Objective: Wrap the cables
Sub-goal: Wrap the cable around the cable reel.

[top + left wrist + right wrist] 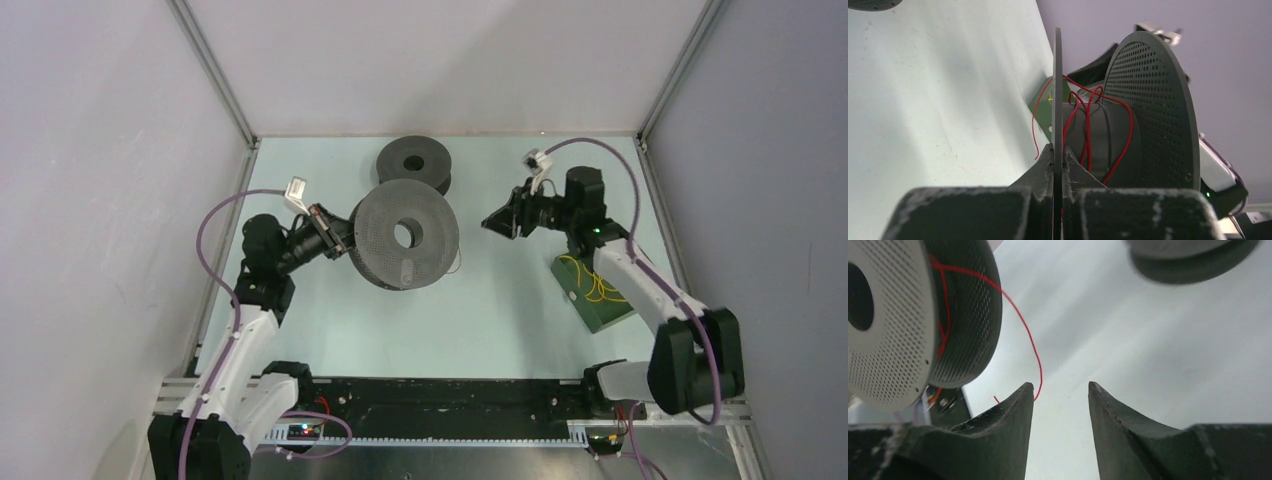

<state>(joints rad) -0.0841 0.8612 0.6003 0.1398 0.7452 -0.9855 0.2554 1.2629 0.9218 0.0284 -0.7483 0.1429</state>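
Left gripper (335,235) clamps the tilted spool (380,250) by one flange; right gripper (497,222) stands open near it, holding nothing.
The left wrist view shows the red cable (1089,130) looped loosely and unevenly round the hub, with one strand spilling over the pinched flange. Only the right wrist view shows its free end curving down to one fingertip (1024,392); can't tell if it touches. The top view shows the yellow cable (595,285), a loose tangle on the green board (610,312) under the right arm, and the second spool (395,165) flat on the table (500,310).
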